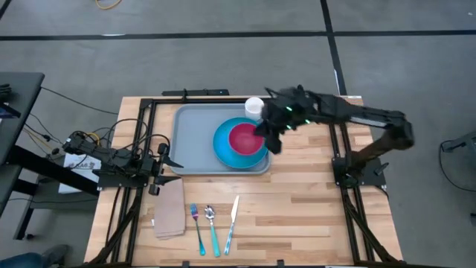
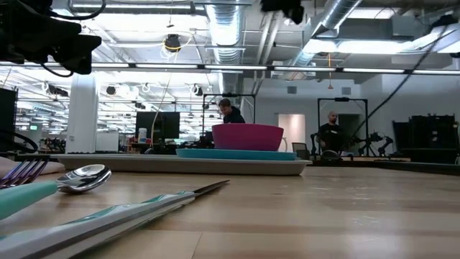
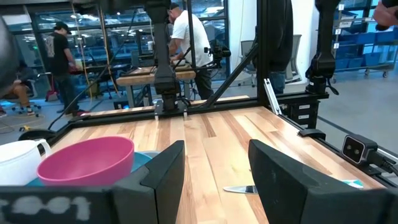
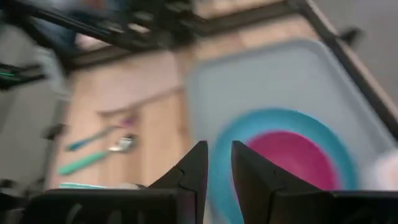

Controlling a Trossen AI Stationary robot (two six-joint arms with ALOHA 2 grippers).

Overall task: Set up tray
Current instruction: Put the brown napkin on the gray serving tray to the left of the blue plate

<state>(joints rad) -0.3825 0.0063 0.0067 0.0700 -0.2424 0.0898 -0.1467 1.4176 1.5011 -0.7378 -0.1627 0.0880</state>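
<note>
The light-grey tray [image 1: 195,141] lies flat on the wooden table's far middle. On it rests a round blue plate [image 1: 223,149], and a pink bowl [image 1: 244,138] stands on the plate. A white cup [image 1: 253,106] stands at the tray's far right corner. My right gripper [image 1: 269,135] hangs above the bowl's right side, well clear of it, as the low view shows; its fingers [image 4: 219,165] stand a narrow gap apart and hold nothing. My left gripper [image 1: 169,164] waits open at the tray's near left corner, with empty fingers [image 3: 216,152].
A tan napkin [image 1: 169,208] lies near the table's left near corner. Beside it a fork [image 1: 198,227], a spoon [image 1: 212,225] and a knife [image 1: 231,223] lie side by side. Bare wood spreads right of the knife. People stand in the room beyond.
</note>
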